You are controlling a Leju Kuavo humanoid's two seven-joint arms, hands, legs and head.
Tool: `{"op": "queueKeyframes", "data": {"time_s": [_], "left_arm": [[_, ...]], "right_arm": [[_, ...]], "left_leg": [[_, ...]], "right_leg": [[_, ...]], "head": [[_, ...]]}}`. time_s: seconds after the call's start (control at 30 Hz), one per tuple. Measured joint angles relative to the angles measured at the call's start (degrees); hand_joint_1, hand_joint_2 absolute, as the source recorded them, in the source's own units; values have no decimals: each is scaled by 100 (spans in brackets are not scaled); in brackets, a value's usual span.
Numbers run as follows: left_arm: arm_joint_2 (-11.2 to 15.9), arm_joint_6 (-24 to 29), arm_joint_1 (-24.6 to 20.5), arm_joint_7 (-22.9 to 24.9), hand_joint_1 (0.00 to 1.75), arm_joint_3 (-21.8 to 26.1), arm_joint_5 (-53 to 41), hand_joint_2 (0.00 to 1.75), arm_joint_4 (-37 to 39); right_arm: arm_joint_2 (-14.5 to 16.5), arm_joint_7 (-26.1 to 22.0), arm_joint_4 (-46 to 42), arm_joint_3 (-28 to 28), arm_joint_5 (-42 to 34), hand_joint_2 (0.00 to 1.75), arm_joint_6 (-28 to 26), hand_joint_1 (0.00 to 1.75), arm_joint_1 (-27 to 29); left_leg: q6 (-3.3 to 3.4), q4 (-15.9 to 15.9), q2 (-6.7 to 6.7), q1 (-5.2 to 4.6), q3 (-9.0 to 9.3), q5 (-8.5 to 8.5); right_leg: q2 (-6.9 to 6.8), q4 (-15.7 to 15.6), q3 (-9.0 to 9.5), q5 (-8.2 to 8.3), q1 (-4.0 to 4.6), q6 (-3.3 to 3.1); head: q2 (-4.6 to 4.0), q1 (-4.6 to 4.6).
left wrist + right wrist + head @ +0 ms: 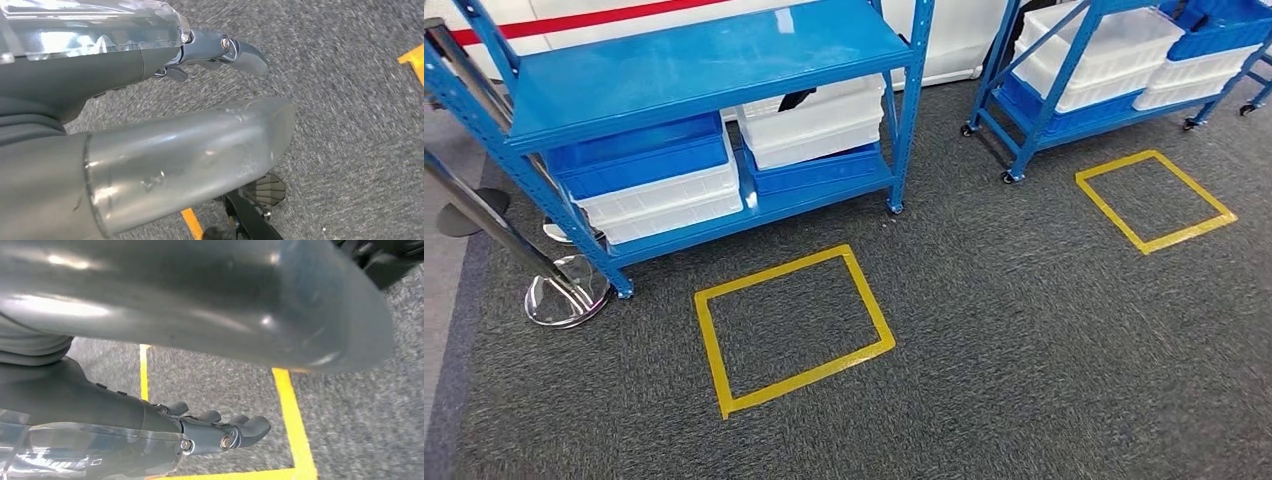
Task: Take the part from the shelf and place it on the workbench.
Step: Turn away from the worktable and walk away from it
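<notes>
I see both hands hanging empty over grey carpet, left hand fingers loosely apart, right hand likewise, white plastic bins on blue steel shelf, part indiscernible.

Dark grey carpet covered the floor, marked with two yellow tape squares, one near, one farther right. A chrome stanchion base stood at the left, beside a paler floor strip.
</notes>
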Motion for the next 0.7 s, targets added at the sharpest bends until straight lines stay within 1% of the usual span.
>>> {"op": "queueKeyframes", "data": {"time_s": [0.03, 0.07, 0.1, 0.13, 0.17, 0.2, 0.23, 0.27, 0.3, 0.33, 0.37, 0.4, 0.43, 0.47, 0.5, 0.53, 0.57, 0.6, 0.63, 0.7], "left_arm": [[1, 0, -5, 0, 0, -3, 1, 0, 0], [1, 0, -7, 0, 0, -4, 1, 0, 0], [2, 0, -6, 0, 0, -6, 1, 0, 0], [3, -1, 0, 0, 0, -8, 1, 0, 0], [3, -2, 10, 0, 0, -10, 2, 0, 0], [2, -4, 15, 0, 0, -13, 3, 0, 0], [2, -8, 12, 0, 0, -16, 5, 0, 0], [2, -11, 4, 0, 0, -20, 9, 0, 0], [4, -19, -6, 0, 0, -24, 13, 0, 0], [7, -30, -10, 0, 0, -29, 17, 0, 0], [9, -40, -6, 0, 0, -34, 23, 0, 0], [9, -50, 1, 0, 0, -39, 28, 0, 0], [9, -57, 8, 0, 0, -43, 32, 0, 0], [10, -60, 11, 0, 0, -45, 35, 0, 0], [13, -61, 10, 0, 0, -45, 42, 0, 0], [16, -62, 5, -1, 0, -46, 49, 0, 0], [20, -63, 2, -1, 0, -47, 57, 0, 0], [22, -64, 4, -2, 0, -48, 66, 0, 0], [23, -66, 9, -2, 0, -49, 71, 0, 0], [20, -66, 22, -3, 0, -52, 77, 0, 0]], "right_arm": [[0, 0, 0, -3, 6, 0, 0, 0, 0], [1, 0, 0, -9, 8, 0, 0, 0, -3], [1, 1, 0, -17, 10, 0, 0, 0, -10], [2, 2, 0, -27, 7, 0, 0, 0, -19], [5, 3, 0, -38, -1, 0, -1, 0, -27], [8, 4, 0, -52, -10, 0, -4, 0, -31], [11, 4, 0, -67, -19, 0, -8, 0, -30], [14, 4, 0, -82, -24, 0, -11, 0, -23], [14, 3, 0, -96, -25, 0, -15, 0, -10], [13, 2, 0, -107, -25, 0, -16, 0, 1], [11, 2, 0, -116, -25, 0, -17, 0, 10], [10, 2, 0, -123, -24, 0, -17, 0, 14], [9, 2, 0, -127, -23, 0, -17, 0, 13], [9, 2, 0, -129, -22, 0, -17, 0, 9], [10, 2, 0, -130, -22, 0, -17, 0, 5], [12, 2, 0, -130, -22, 0, -17, 0, 1], [14, 2, 0, -130, -22, 0, -17, 0, -3], [15, 2, 0, -130, -22, 0, -17, 0, -7], [16, 2, 0, -129, -22, 0, -17, 0, -16], [11, 1, -1, -129, -22, 0, -19, 0, -29]], "left_leg": [[-33, 15, -59, -4, -15, 2], [-71, 23, -109, -5, -33, 8], [-111, 22, -150, -7, -48, 20], [-148, 14, -194, -2, -63, 34], [-178, 31, -177, 3, -77, 25], [-202, 108, -82, 0, -117, -31], [-221, 297, 56, -3, -207, -154], [-235, 604, 218, -3, -341, -334], [-248, 995, 334, -5, -518, -540], [-262, 1388, 385, -2, -691, -709], [-270, 1645, 402, 1, -796, -784], [-272, 1703, 409, 1, -805, -752], [-264, 1508, 414, 1, -689, -607], [-243, 1119, 424, -1, -476, -402], [-211, 689, 445, -10, -245, -250], [-176, 330, 462, -23, -59, -149], [-143, 117, 478, -38, 46, -119], [-117, 37, 486, -55, 77, -144], [-89, 15, 480, -62, 74, -150], [-22, -56, 469, -31, 126, -132]], "right_leg": [[95, -284, 124, 106, -2, -12], [163, -427, 181, 139, 7, -26], [161, -438, 179, 129, 26, -43], [109, -447, 176, 146, 26, -77], [59, -463, 179, 162, 23, -114], [11, -481, 180, 177, 15, -162], [-43, -501, 178, 190, 9, -208], [-95, -510, 172, 194, 18, -245], [-140, -510, 161, 189, 32, -270], [-188, -507, 152, 185, 46, -280], [-231, -504, 151, 181, 56, -285], [-266, -502, 155, 177, 64, -284], [-291, -500, 168, 172, 71, -280], [-312, -499, 187, 164, 76, -271], [-330, -498, 204, 155, 86, -258], [-343, -493, 213, 144, 97, -236], [-355, -489, 216, 135, 104, -211], [-363, -489, 214, 130, 106, -183], [-368, -496, 218, 123, 106, -148], [-362, -448, 223, 78, 97, -83]], "head": [[0, 2], [0, 0], [0, -2], [-1, -2], [-1, -2], [-1, -15], [-1, -36], [0, -57], [0, -77], [0, -84], [0, -84], [0, -85], [0, -86], [0, -86], [0, -87], [0, -85], [0, -82], [0, -80], [0, -80], [0, -75]]}}
